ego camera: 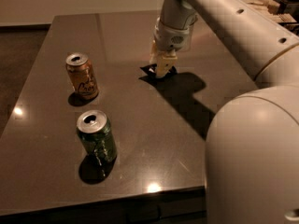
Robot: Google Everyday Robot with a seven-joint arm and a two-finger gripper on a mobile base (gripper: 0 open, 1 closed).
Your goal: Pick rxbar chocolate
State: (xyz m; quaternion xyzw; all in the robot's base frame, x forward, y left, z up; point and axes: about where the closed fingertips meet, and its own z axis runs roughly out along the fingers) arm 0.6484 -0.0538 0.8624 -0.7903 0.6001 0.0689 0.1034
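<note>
The tool is down at the far middle of the dark surface, hanging from the pale arm that reaches in from the right. It sits right at the rxbar chocolate, which shows only as a small dark shape pinched in the tool, its left end raised off the surface, poking out to the left of the tool and merging with the arm's shadow on the right. The tool is clamped on the bar. The orange can and the green can stand upright well off to the left, clear of the work. The main risk, as I judge it, is a poor grasp. The bar is thin and already gripped, but the tool may hold only an edge of the slick wrapper, and the bar could slide out or drop once lifted. The cans seem too far off to be knocked.
</note>
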